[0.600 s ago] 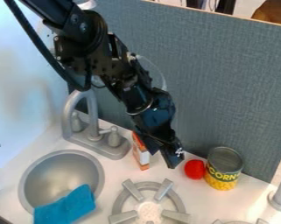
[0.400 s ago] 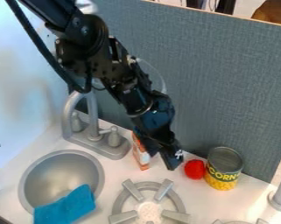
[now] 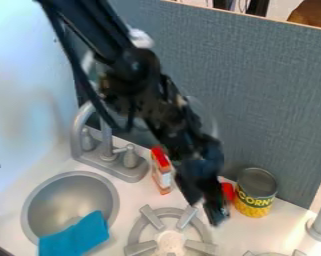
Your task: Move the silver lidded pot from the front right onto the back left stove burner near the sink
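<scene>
White toy-kitchen counter [image 3: 128,200], blue-gray panel [image 3: 273,100] behind: red object beside the can, no finished move to log

Red object [image 3: 228,191]: at the back of the counter, partly hidden behind the gripper [image 3: 207,209], just beside the yellow-labeled food can [image 3: 254,201]. Full shape not readable from here. Contact with the gripper: cannot tell.

Gripper: low over the counter, tip between the red object and the front burner. How far open, cannot tell; hold on anything, likewise unconfirmed. Black arm [image 3: 132,75] slanting down from the top edge.

Progress, by judgement: early stage likely. Done so far, at most: gripper brought near the red object. No sign of a completed pickup or placement. Left, if meant to be handled: a sure grip, a lift, a release. End point not readable from the layout.

Further out: can upright, close to the panel. Orange-and-white carton [image 3: 161,172] standing on the other side of the gripper, near the faucet [image 3: 104,135]. Gray burner grate [image 3: 149,217] in front. Round metal sink [image 3: 62,200] farther left, turquoise cloth [image 3: 76,237] draped over its near rim. Gray post [image 3: 319,227] at the right edge.
</scene>
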Motion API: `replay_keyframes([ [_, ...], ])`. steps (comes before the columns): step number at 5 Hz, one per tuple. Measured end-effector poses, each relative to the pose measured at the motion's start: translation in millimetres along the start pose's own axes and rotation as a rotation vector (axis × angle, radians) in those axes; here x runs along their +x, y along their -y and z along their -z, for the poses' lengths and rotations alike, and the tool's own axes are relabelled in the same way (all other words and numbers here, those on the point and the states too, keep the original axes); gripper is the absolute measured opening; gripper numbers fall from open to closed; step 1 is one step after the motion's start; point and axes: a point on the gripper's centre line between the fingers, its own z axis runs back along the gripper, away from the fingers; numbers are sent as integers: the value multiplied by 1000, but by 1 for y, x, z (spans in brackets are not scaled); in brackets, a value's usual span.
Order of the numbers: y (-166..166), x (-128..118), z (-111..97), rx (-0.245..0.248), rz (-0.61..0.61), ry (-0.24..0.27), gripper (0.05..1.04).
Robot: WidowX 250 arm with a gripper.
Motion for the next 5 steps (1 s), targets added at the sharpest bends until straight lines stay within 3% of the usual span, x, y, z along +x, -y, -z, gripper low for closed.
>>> replay_keyframes([
  [2, 39, -1, 21, -24, 123, -64, 1000],
  [3, 53, -12, 25, 11, 168, -150, 1000],
  [4, 59, -19, 14, 67, 160, -193, 1000],
  [5, 65, -28, 9, 62, 166, -214, 1000],
])
